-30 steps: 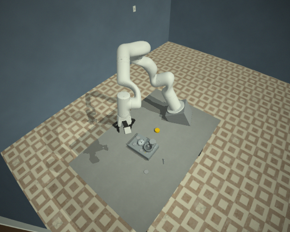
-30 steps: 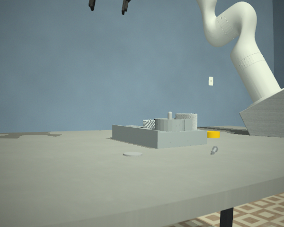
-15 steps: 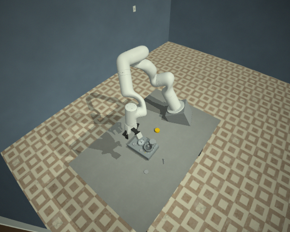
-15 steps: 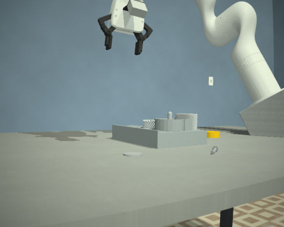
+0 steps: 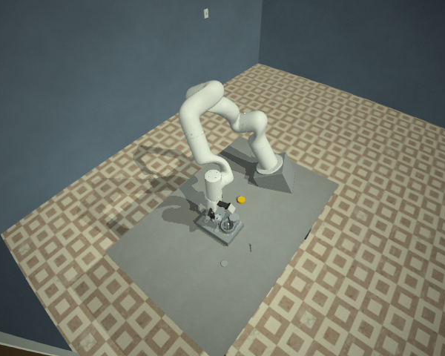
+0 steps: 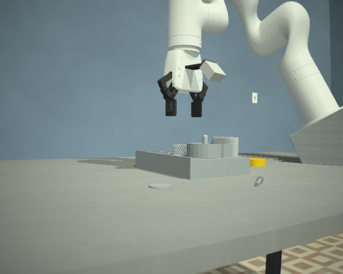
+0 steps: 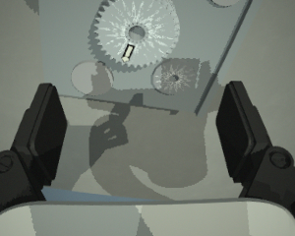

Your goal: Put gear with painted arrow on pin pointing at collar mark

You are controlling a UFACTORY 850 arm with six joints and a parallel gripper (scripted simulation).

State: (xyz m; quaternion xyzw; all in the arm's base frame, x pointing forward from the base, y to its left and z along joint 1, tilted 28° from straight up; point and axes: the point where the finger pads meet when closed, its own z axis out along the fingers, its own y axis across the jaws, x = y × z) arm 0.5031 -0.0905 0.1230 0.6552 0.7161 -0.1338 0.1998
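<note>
The grey timing case [image 6: 192, 165] sits on the table, and it also shows in the top view [image 5: 219, 226]. A short rounded pin stands on it above a grey collar [image 6: 205, 150]. I cannot see the collar's mark. In the wrist view a toothed gear [image 7: 136, 31] with a pale painted arrow [image 7: 128, 53] lies flat on the case. A smaller gear [image 7: 175, 75] lies beside it. My gripper [image 6: 183, 110] is open and empty. It hangs well above the left part of the case, and it also shows in the wrist view [image 7: 143, 132].
A yellow disc [image 6: 257, 161] lies right of the case. A flat grey disc [image 6: 159, 186] and a small bolt [image 6: 258, 181] lie in front of it. Two knurled gears [image 6: 224, 145] [image 6: 179, 149] stand on the case. The arm's base block [image 6: 328, 138] is at the right.
</note>
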